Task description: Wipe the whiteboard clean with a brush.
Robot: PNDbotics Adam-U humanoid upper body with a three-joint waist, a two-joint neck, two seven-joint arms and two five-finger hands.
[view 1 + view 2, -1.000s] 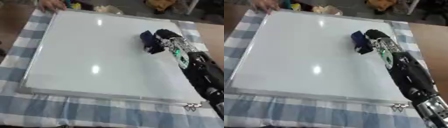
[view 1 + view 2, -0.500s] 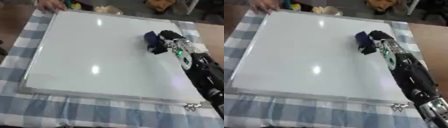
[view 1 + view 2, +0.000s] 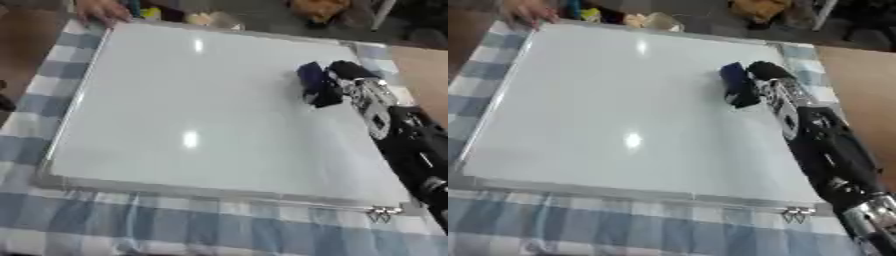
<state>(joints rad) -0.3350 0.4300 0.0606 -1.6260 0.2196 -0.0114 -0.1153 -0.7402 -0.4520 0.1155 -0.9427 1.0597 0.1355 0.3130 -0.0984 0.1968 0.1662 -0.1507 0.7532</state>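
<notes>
A large white whiteboard with a silver frame lies flat on a blue-and-white checked cloth. I see no marks on its surface. My right hand reaches in from the right with its fingers curled round a dark blue brush, which rests on the board near its upper right part. The black right arm runs along the board's right edge. My left hand shows in neither view.
A person's hand rests at the board's far left corner. Small yellow and pale objects lie beyond the far edge. A metal clip sits at the board's near right corner. Brown table shows at right.
My right hand and the brush have slid a little to the right. The person's hand at the far corner stays put.
</notes>
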